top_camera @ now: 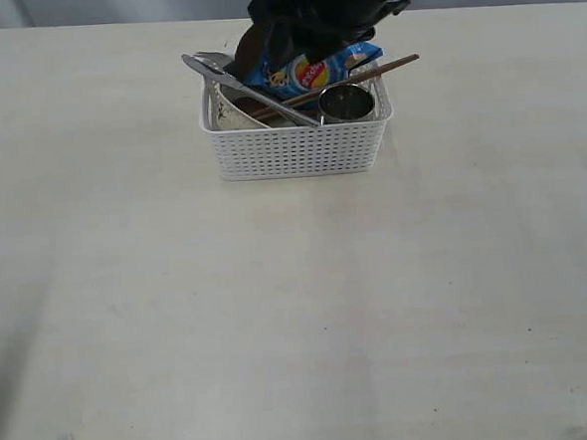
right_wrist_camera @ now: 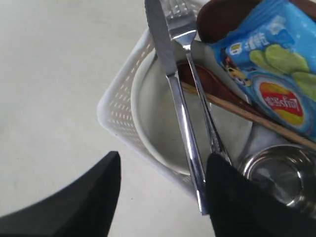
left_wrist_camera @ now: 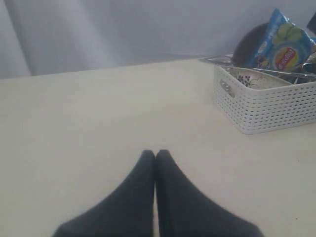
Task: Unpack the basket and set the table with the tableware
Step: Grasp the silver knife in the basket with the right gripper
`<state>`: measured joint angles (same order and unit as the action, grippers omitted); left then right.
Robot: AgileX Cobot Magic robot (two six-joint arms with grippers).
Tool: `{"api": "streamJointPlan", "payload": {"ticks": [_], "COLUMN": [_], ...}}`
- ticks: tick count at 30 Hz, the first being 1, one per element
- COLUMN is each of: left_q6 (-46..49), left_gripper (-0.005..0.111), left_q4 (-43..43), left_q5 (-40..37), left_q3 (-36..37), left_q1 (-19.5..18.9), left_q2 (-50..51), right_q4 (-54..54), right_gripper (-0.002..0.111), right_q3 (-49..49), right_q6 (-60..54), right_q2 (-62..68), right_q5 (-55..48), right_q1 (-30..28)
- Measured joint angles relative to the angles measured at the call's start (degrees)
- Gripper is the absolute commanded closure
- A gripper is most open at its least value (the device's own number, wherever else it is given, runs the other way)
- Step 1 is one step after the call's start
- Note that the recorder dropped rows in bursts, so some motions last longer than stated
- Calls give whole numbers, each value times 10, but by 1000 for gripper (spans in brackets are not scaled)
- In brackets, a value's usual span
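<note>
The white basket (top_camera: 294, 150) stands at the far middle of the table (top_camera: 279, 311). Across it lie a steel knife (right_wrist_camera: 173, 84) and fork (right_wrist_camera: 195, 74), over a cream bowl (right_wrist_camera: 153, 108), a wooden spoon (right_wrist_camera: 207, 84) and chopsticks (right_wrist_camera: 247, 113). A steel cup (right_wrist_camera: 281, 177) and a brown plate (right_wrist_camera: 222, 19) are also inside. My right gripper (right_wrist_camera: 164, 157) hangs open over the basket's rim, the knife's handle end just beside one finger and nothing gripped. My left gripper (left_wrist_camera: 155, 154) is shut and empty above bare table, well away from the basket (left_wrist_camera: 266, 106).
A blue chip bag (right_wrist_camera: 276, 74) leans in the basket against the plate. The dark right arm (top_camera: 321, 14) covers the basket's far side in the exterior view. A grey wall runs along the table's far edge.
</note>
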<state>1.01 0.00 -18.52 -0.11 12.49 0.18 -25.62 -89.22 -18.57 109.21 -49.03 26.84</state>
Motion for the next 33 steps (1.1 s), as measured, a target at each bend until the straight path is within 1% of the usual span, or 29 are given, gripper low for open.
{"api": "streamJointPlan", "payload": {"ticks": [5, 8, 11, 21, 23, 31, 33], "left_q6": [0, 0, 0, 0, 0, 0, 0], "left_gripper": [107, 107, 107, 107, 107, 107, 107], "left_q4": [0, 0, 0, 0, 0, 0, 0], "left_q5": [0, 0, 0, 0, 0, 0, 0], "left_q3": [0, 0, 0, 0, 0, 0, 0], "left_q1": [0, 0, 0, 0, 0, 0, 0], "left_q2": [0, 0, 0, 0, 0, 0, 0], "right_q4": [79, 111, 120, 124, 126, 128, 127], "right_gripper": [58, 62, 63, 64, 69, 109, 109], "right_q3": [-40, -53, -58, -60, -60, -60, -60], "right_q6": [31, 44, 48, 49, 49, 31, 29], "right_q2": [50, 72, 88, 114, 117, 117, 117], "right_q5": [-2, -2, 0, 21, 27, 32, 33], "right_q1": [27, 35, 38, 43, 43, 43, 44]}}
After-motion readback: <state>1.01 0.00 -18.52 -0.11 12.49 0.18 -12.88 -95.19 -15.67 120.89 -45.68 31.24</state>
